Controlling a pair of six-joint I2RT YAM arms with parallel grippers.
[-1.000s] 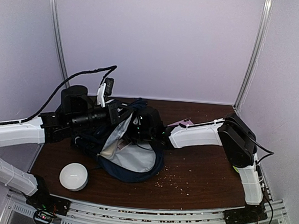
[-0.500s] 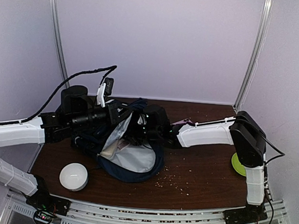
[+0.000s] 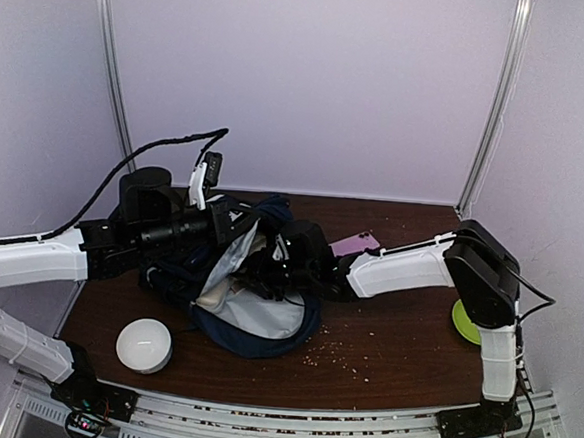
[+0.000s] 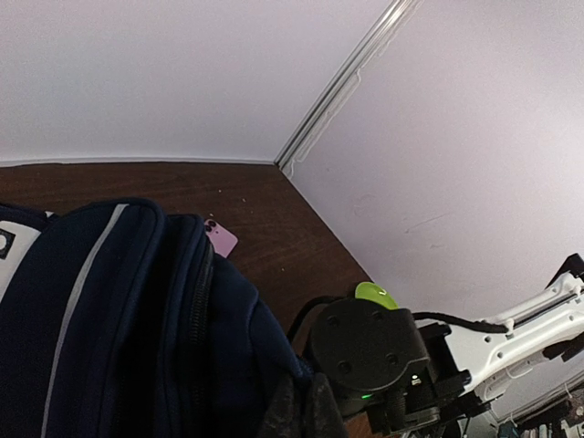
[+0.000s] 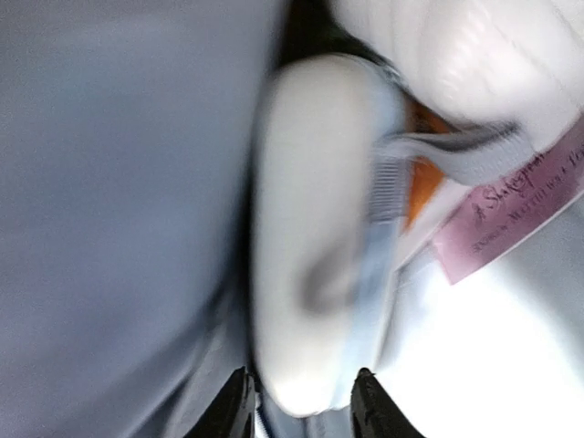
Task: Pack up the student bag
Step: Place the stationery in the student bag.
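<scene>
The big dark navy fabric backpack [image 3: 265, 322] lies open near the left edge of the brown surface [image 3: 393, 356]. The left end effector [image 3: 233, 227] is pressed together on its top rim. The right end effector [image 3: 260, 275] has gone deeper inside than half a second ago. Its fingertips [image 5: 235, 411] sit apart with a blurry white rounded thing [image 5: 310, 228] between them; I cannot tell if they squeeze it. The flat pink phone [image 3: 355, 244] by the far edge shows more now.

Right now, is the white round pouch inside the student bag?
Yes, the white round pouch is inside the student bag.
</scene>
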